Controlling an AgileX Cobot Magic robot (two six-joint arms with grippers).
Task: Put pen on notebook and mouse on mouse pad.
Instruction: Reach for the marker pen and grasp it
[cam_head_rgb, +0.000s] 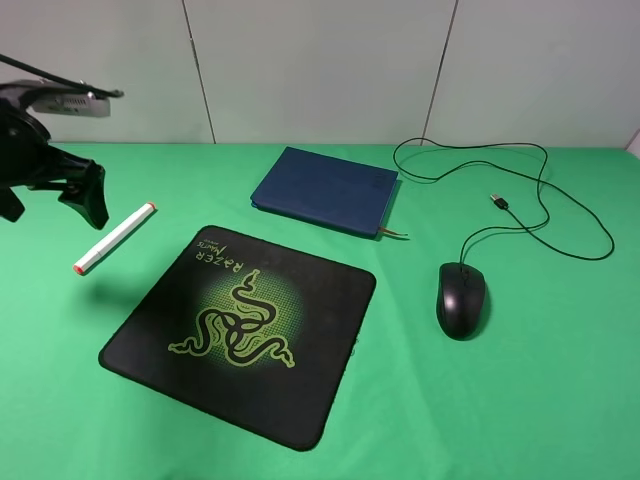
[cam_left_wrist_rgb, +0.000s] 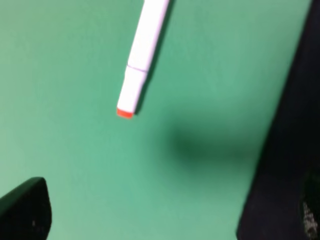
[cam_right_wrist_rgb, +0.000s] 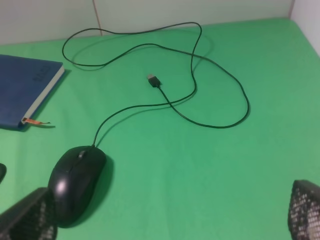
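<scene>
The pen (cam_head_rgb: 115, 238) lies on the green tabletop (cam_head_rgb: 560, 400) near its left edge, well apart from the notebook (cam_head_rgb: 325, 190) by the far edge. The mouse pad (cam_head_rgb: 240, 335) lies toward the front edge, left of centre. The mouse (cam_head_rgb: 461, 300) rests off it, nearer the right edge. The left jaws hang spread above the left edge beside the pen. The right jaws stand spread high above the table. Both are empty.

Pen (cam_head_rgb: 115, 238) L, mouse (cam_head_rgb: 461, 299) R of pad (cam_head_rgb: 330, 340)
</scene>
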